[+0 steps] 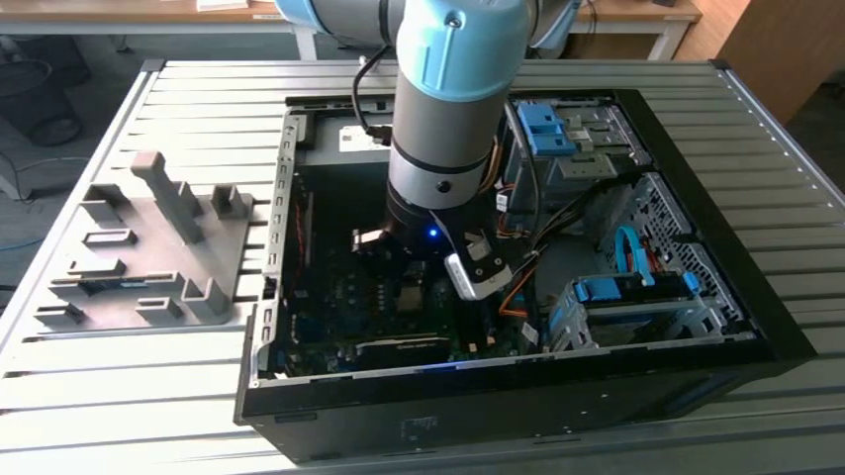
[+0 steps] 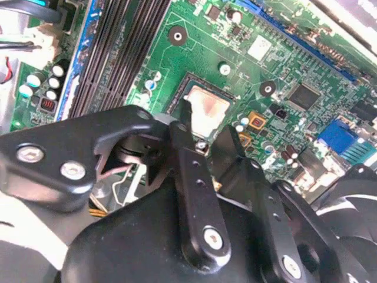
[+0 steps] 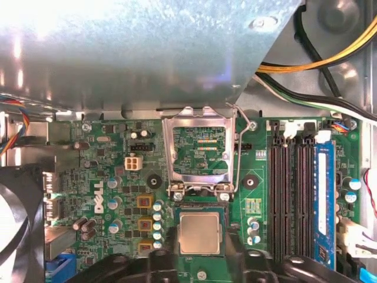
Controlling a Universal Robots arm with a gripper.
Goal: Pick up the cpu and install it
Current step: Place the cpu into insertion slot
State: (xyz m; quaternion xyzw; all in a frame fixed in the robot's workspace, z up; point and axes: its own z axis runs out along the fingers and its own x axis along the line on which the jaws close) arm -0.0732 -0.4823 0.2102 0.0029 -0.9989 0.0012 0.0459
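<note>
I count one cpu [image 3: 200, 232], a small square chip with a dull tan-silver face. It lies flat in the socket of the one green motherboard [image 3: 106, 171]. Just beside it, the one hinged silver socket frame [image 3: 197, 154] stands swung open.

The black gripper [image 2: 208, 122] sits directly at the chip in both wrist views. It is not clamped on the chip.

The first wrist view gives me the open frame, a row of black memory slots [image 3: 291, 194] and one long blue memory module alongside them.

The exterior view shows the wider scene. One silver and pale-blue arm [image 1: 442, 119] reaches down into one open black computer case [image 1: 528, 406] at the centre of the frame. The case stands on a grey slatted metal tabletop [image 1: 212, 89]. One grey moulded holder tray [image 1: 145, 247] lies at the left of the frame, well apart from the arm.
</note>
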